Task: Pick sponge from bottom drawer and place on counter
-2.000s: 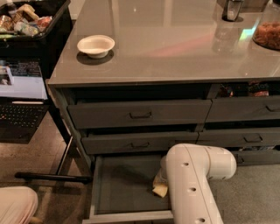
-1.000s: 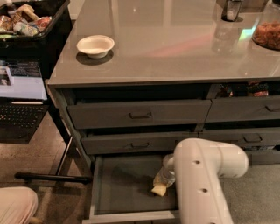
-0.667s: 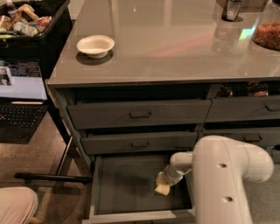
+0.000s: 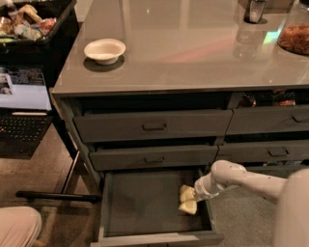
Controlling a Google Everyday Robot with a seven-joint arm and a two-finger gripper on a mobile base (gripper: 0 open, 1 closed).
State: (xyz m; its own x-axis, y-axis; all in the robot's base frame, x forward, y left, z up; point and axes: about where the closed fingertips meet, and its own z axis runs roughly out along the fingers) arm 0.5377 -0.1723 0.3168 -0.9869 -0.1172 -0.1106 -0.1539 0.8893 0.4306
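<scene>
The bottom drawer (image 4: 140,202) is pulled open below the cabinet, showing its flat dark-grey floor. The pale-yellow sponge (image 4: 188,207) is held above that floor near the right wall. My gripper (image 4: 194,194) reaches into the drawer from the right on a white arm and is right at the sponge, holding its upper end. I cannot tell gripper from sponge where they meet. The glossy grey-beige counter (image 4: 193,48) tops the cabinet.
A white bowl (image 4: 105,50) stands on the counter's left. A glass jar of orange food (image 4: 294,36) and a dark cup (image 4: 255,12) stand at the back right. Two shut drawers with bar handles (image 4: 154,127) sit above. A black cart with a laptop (image 4: 21,96) stands at the left.
My arm has swung to the right and higher, uncovering the drawer's right side. The gripper now shows at the sponge, which has moved with it.
</scene>
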